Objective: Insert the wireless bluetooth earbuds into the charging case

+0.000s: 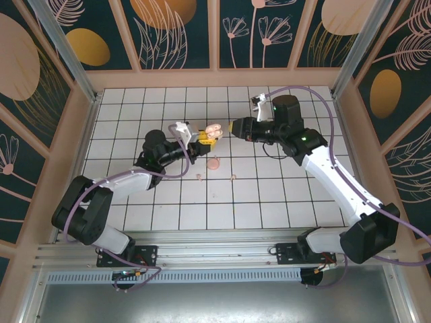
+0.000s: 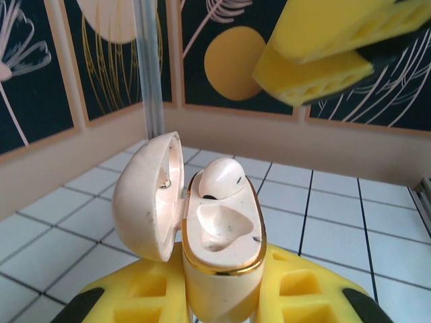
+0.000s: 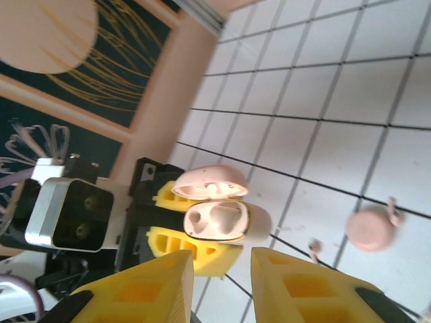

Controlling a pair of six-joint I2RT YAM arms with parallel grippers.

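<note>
The white tiled desk [image 1: 269,208] with dark grid lines carries everything, walled in by panels printed with leaves and discs. The left arm [image 1: 121,185], black and white with a lilac cable, reaches from the near left corner toward the middle. The right arm [image 1: 330,171] of the same build bends in from the near right corner and points back toward the left arm.

The left jaws are clenched on the small cream-pink plastic charging case [image 2: 222,269] with a gold rim, their yellow moulded pads [image 2: 296,289] pressing its lower body from both sides. The charging case [image 1: 212,131] is held clear of the desk, over the middle between the left and right edges and somewhat nearer the far edge. Its lid [image 2: 145,202] stands hinged open beside the body. The right jaws are released and grip nothing. Their yellow pads [image 3: 296,286] stand apart with bare space between them, just beside the open case [image 3: 215,221] but not touching it.

A round salmon-pink pebble-like object [image 1: 214,163] lies on the desk near its middle, on the near side of the held case.

One smooth cream-white plastic earbud [image 2: 222,178] sits in the farther socket of the case. The nearer socket [image 2: 219,225] is empty.

Two tiny pale pink specks [image 1: 200,177] [image 1: 233,177] lie toward the near edge from the pebble, one on each side of it. They are too small to identify.
</note>
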